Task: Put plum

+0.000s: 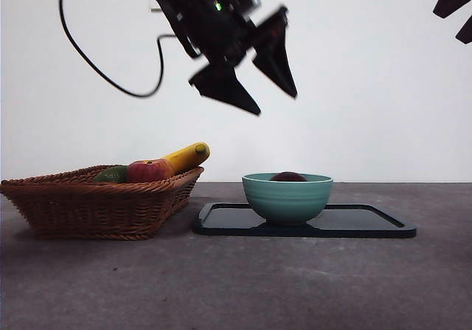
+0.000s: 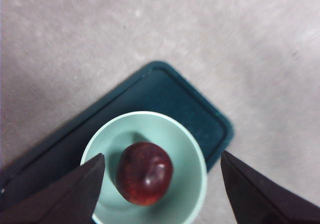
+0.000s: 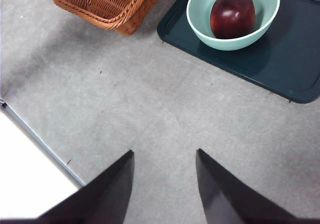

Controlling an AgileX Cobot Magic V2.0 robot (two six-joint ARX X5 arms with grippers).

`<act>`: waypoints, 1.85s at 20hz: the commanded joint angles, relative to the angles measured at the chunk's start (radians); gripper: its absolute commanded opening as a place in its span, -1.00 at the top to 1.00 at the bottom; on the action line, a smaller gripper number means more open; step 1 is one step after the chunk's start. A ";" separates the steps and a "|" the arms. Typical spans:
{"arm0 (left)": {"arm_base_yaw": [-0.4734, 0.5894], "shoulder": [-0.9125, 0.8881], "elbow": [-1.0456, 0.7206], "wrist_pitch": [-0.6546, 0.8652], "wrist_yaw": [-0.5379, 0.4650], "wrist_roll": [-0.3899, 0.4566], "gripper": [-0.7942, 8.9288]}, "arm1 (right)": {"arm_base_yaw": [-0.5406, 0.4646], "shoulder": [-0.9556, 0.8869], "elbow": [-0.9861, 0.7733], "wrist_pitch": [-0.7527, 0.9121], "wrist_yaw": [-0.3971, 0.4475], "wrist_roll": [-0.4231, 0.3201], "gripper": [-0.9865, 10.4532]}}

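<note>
A woven wicker basket (image 1: 99, 206) sits nearest the front view's camera, on the left of a grey table (image 1: 236, 286). Inside it lie a green fruit (image 1: 112, 174), a red-and-yellow apple (image 1: 149, 170) and a yellow banana (image 1: 187, 156) that pokes up over the rim. Just beside the basket, to its right, a dark teal tray (image 1: 369, 223) lies flat on the table. A pale green bowl (image 1: 287, 197) stands upright on the tray, toward the end nearer the basket. The plum (image 2: 145, 173), dark maroon and glossy, rests inside the bowl; in the front view only its top (image 1: 288, 176) shows above the rim. The left gripper (image 1: 269, 97) hangs in the air well above the bowl, tilted, its 2 black jaws spread wide and holding nothing; its wrist view looks straight down on the plum between them. The right gripper (image 3: 165, 184) waits off to the side, above bare table, its 2 jaws parted and empty, showing only as a black tip at the front view's top right corner
</note>
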 commanded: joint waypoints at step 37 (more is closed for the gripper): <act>-0.070 0.230 0.045 0.040 -0.121 0.138 0.35 | 0.006 0.006 0.004 -0.014 -0.023 0.006 0.48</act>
